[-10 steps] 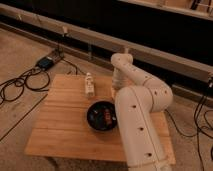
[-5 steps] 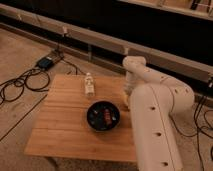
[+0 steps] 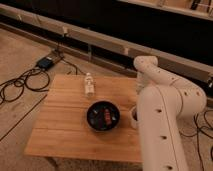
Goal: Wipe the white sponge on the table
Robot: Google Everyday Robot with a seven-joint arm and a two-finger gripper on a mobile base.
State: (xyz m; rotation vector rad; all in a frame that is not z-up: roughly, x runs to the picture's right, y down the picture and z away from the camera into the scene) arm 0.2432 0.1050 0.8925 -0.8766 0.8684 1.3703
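I could not find the white sponge anywhere on the table [image 3: 65, 125]; the arm [image 3: 165, 115] covered the right edge. A black bowl [image 3: 103, 115] sat mid-table, a small clear bottle [image 3: 89, 84] behind it, a white mug [image 3: 133, 116] just right. The gripper was hidden behind the arm.

The hand is hidden behind the white arm [image 3: 167, 107] beside the black bowl [image 3: 103, 115] on the table [image 3: 60, 125]
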